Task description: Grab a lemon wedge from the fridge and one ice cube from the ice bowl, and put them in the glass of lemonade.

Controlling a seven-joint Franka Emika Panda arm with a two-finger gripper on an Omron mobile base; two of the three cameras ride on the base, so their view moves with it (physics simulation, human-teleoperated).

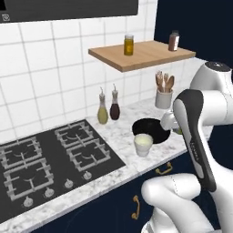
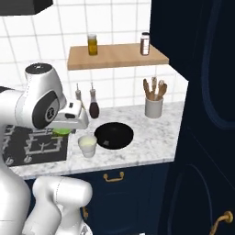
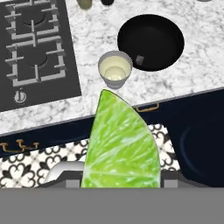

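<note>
My gripper (image 2: 62, 131) is shut on the lemon wedge (image 3: 120, 144), a yellow-green slice that rises large between the fingers in the hand view. It hangs above the counter's front edge, in front of and a little above the glass of lemonade (image 2: 87, 145), which is apart from the wedge. In the hand view the glass (image 3: 115, 70) stands upright beyond the wedge's tip. The black ice bowl (image 3: 153, 35) sits right beside the glass, with one small grey ice cube (image 3: 139, 60) in it. Glass (image 1: 143, 144) and bowl (image 1: 150, 127) are near the marble counter's front. The fridge is out of view.
A black gas hob (image 1: 50, 159) lies left of the glass. Two slim bottles (image 1: 108, 109) and a white crock of wooden utensils (image 2: 154, 106) stand at the tiled wall. A wooden shelf (image 2: 117, 56) with two jars hangs above. Tall navy cabinets (image 2: 206, 114) close off the right.
</note>
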